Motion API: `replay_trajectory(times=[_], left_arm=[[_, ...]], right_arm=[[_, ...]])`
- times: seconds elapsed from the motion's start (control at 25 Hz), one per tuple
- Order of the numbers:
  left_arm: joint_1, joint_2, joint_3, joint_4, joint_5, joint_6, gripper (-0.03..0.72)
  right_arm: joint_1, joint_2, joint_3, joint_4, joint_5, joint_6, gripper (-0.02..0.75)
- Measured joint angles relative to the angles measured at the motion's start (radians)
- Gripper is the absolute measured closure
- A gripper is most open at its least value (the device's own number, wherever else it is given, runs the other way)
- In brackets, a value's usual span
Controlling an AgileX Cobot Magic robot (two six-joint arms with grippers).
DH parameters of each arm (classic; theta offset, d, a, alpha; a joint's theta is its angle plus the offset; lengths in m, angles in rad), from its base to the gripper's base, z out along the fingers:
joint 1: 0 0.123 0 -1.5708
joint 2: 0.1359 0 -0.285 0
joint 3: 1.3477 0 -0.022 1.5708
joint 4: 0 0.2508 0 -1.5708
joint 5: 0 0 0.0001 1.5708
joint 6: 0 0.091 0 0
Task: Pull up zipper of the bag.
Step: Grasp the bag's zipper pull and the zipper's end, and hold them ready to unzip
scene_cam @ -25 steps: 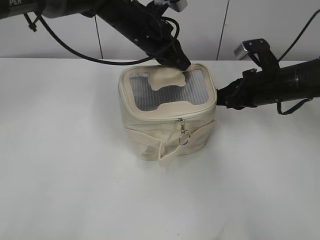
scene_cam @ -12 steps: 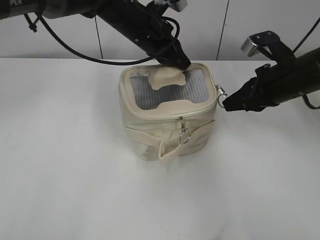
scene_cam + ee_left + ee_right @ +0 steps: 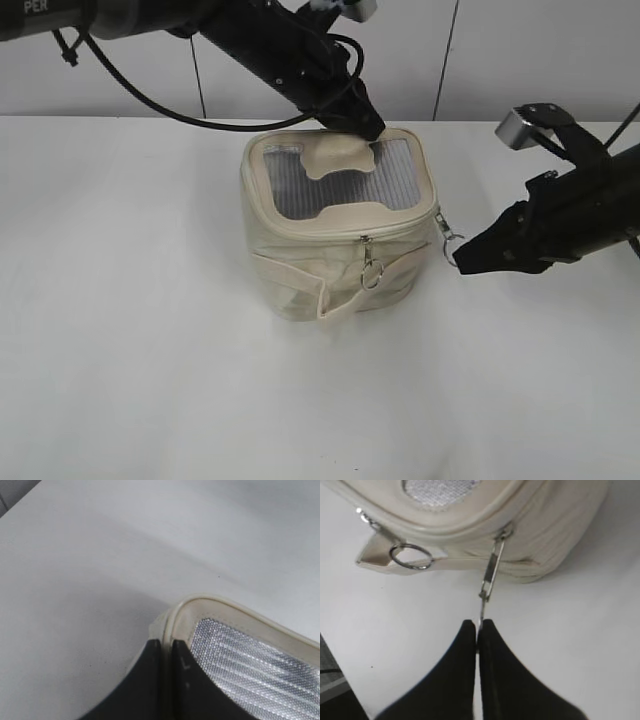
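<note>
The bag [image 3: 338,225] stands mid-worktop [image 3: 150,380]. My left end effector [image 3: 368,131] pinches its lid's far rim, pads pressed together on it. My right end effector [image 3: 462,262] pinches a silver pull [image 3: 491,575] of the zipper [image 3: 400,229] at the right corner.

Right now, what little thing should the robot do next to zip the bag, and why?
Probably keep drawing the pull along the track toward the front pull. The right gripper pinches its ring, and the left gripper pins the bag at the lid's back edge.
</note>
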Motion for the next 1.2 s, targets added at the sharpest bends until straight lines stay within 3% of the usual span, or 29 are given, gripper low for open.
replay_trajectory(times=[0.2,0.56,0.76,0.84,0.96,1.04,1.2], left_arm=[[0.0,0.001,0.003,-0.012,-0.015,-0.058,0.67],[-0.013,0.004,0.008,-0.028,-0.027,-0.084,0.67],[-0.017,0.004,0.008,-0.029,-0.022,-0.085,0.668],[-0.017,0.005,0.008,-0.032,-0.024,-0.089,0.628],[-0.013,0.0,0.008,-0.042,-0.022,-0.111,0.464],[-0.005,-0.013,0.008,-0.037,0.0,-0.139,0.388],[0.028,-0.082,0.016,0.018,0.035,-0.218,0.403]], right_arm=[[0.019,-0.012,0.008,0.048,0.053,-0.008,0.729],[0.332,0.012,-0.003,0.179,-0.106,-0.01,0.729],[0.353,0.031,-0.012,0.197,-0.143,0.039,0.721],[0.331,0.031,-0.012,0.184,-0.113,0.079,0.659],[0.274,0.028,-0.012,0.129,-0.051,0.157,0.441],[0.227,0.01,-0.012,0.077,-0.033,0.218,0.346],[0.134,-0.065,-0.012,-0.03,0.014,0.346,0.31]])
